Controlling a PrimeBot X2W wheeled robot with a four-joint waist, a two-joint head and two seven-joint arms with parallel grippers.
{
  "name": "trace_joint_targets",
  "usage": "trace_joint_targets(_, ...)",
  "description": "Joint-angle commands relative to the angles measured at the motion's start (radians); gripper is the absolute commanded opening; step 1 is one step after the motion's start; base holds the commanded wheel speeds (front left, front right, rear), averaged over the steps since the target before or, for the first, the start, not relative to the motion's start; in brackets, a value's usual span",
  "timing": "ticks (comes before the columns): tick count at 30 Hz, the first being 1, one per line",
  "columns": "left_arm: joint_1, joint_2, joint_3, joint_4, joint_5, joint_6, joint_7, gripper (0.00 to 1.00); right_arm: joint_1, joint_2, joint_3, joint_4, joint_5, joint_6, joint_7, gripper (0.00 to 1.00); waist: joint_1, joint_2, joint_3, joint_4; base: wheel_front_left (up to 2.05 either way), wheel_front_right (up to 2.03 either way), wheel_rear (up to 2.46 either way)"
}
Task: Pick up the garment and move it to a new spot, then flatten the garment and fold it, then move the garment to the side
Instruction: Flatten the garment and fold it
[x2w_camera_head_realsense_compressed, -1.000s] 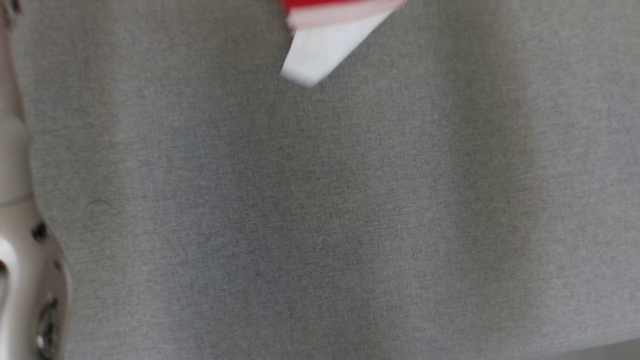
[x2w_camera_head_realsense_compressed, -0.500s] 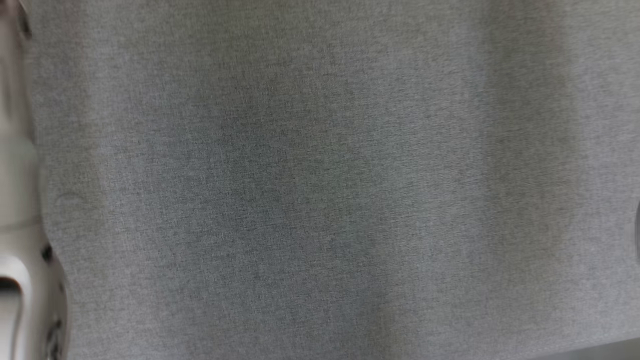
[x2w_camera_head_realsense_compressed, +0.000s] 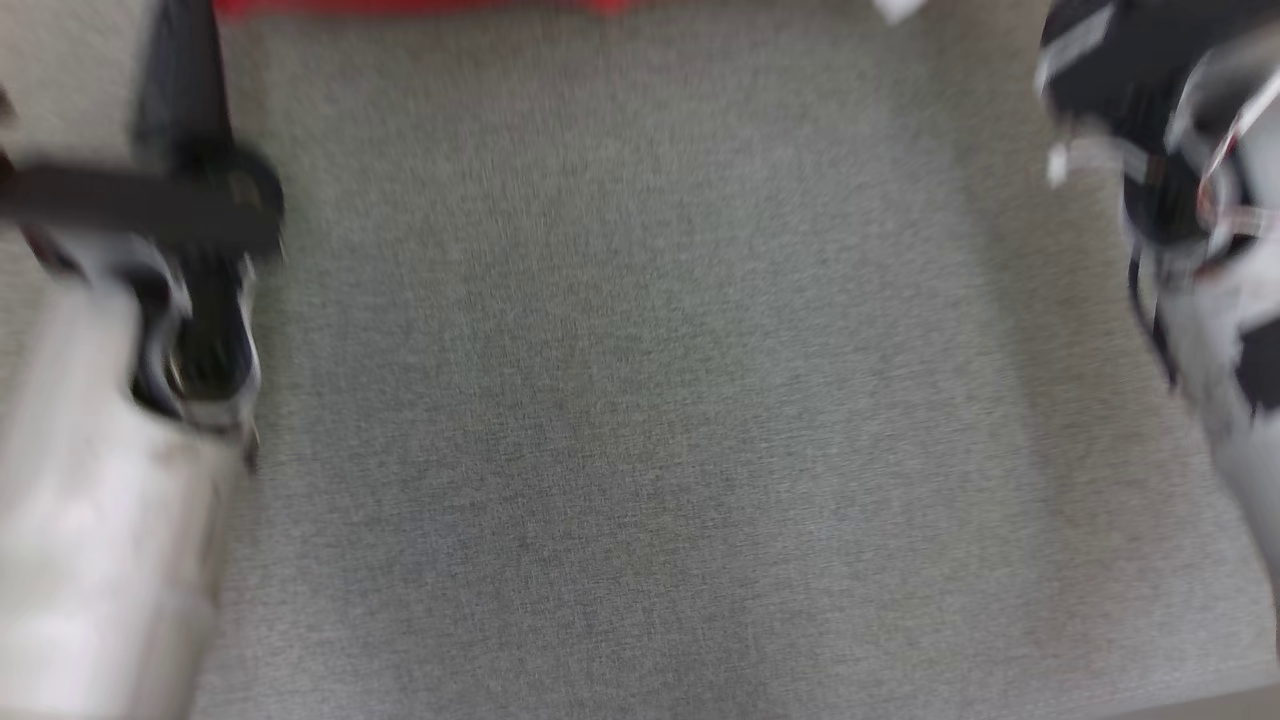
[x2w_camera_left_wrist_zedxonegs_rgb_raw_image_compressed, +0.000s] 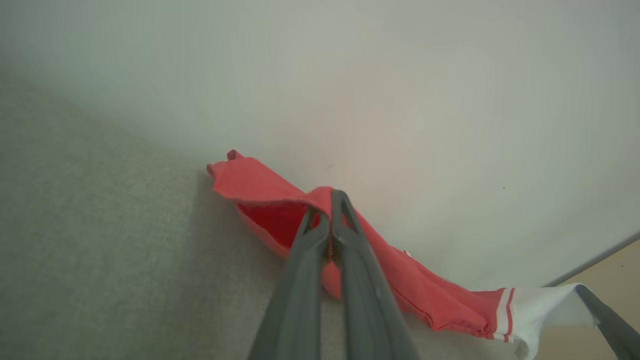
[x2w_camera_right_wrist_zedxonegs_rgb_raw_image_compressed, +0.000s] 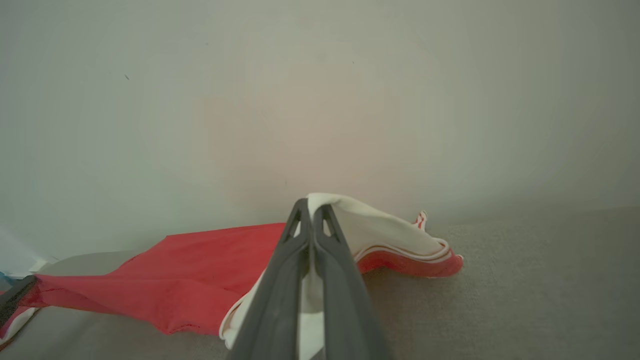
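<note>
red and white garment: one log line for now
red and white cloth garment: stretched between grippers | left gripper: shut on red part | right gripper: shut on white part

Head overhead; wrists low, common garment (x2w_camera_left_wrist_zedxonegs_rgb_raw_image_compressed: 250, 182)

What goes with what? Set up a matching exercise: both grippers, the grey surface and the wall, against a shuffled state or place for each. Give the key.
Column one:
1. left gripper
2. right gripper
3. grey cloth surface
4. wall

Column two:
A. pale, rising behind the garment
B. shut on the garment's white part
C. lying under the garment
D. shut on the garment's red part

Pairs: 1-D, 2-B, 3-C, 4-A
</note>
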Motion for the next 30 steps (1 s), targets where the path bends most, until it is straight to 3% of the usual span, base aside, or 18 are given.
trace_joint_targets(1, 0.068, -0.004, 0.006, 0.005, -0.026, 0.002, 0.0, 0.0, 0.072, -0.02, 0.005, -0.023, 0.027, 0.0, 0.049, 0.0, 0.0001, 0.0, -0.112, -0.006, 0.0, 0.0, 0.0)
trace_joint_targets(6, 0.243, -0.019, 0.002, 0.047, -0.073, 0.002, 0.0, 0.0, 0.285, -0.074, -0.004, -0.103, 0.078, 0.0, 0.249, 0.0, 0.0001, 0.0, -0.224, -0.009, 0.0, 0.0, 0.0)
trace_joint_targets(13, 0.391, -0.054, -0.001, 0.115, -0.033, 0.003, 0.0, 0.0, 0.557, -0.135, -0.078, -0.183, -0.026, 0.0, 0.51, 0.0, 0.0001, 0.0, -0.348, 0.007, 0.0, 0.0, 0.0)
trace_joint_targets(20, 0.526, -0.092, 0.003, 0.109, 0.002, 0.002, 0.0, 0.0, 0.813, -0.107, -0.201, -0.36, -0.107, 0.0, 0.749, 0.0, 0.0001, 0.0, -0.422, 0.021, 0.0, 0.0, 0.0)
trace_joint_targets(30, 0.726, -0.115, -0.008, 0.053, 0.031, 0.007, 0.005, 0.0, 1.089, 0.049, -0.445, -0.581, -0.24, 0.0, 0.949, 0.0, 0.0001, 0.0, -0.477, 0.041, 0.0, 0.0, 0.0)
